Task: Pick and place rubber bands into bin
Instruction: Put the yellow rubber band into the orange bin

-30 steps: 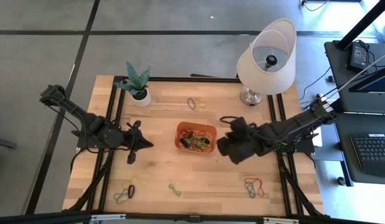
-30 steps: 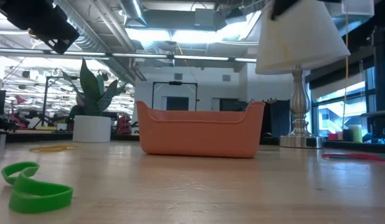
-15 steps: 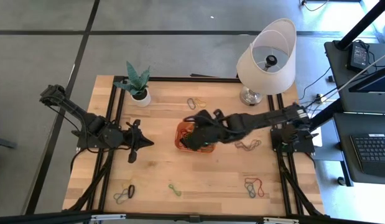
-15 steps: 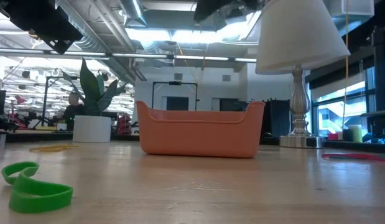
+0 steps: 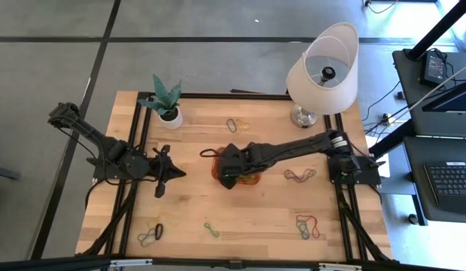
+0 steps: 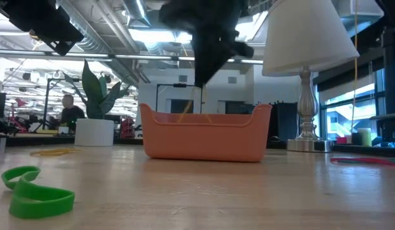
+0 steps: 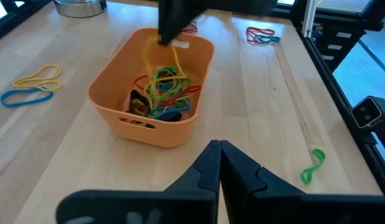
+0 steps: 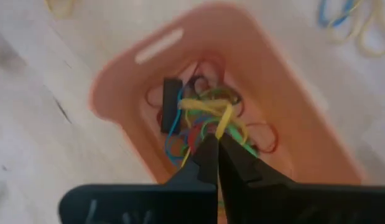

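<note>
Lamp point(image 5: 323, 71), potted plant point(image 5: 165, 100), table point(image 5: 187, 218).

The bin point(image 5: 248, 179) sits near the middle of the table point(image 5: 187, 211), with a heap of rubber bands point(image 7: 162, 93) lying in it. The right claw point(image 5: 226, 179) hangs over the bin's left end, closed on a rubber band point(image 8: 214, 112) that dangles into the bin. The left claw point(image 5: 161, 188), closed, waits left of the bin, well apart from it. Behind the bin, a plant pot point(image 5: 169, 117) stands toward the table's back left and a lamp point(image 5: 321, 71) at its back right. Loose bands point(image 5: 236, 124) lie between them, with more bands point(image 5: 300, 175) right of the bin and others point(image 5: 150, 235) along the front edge.
</note>
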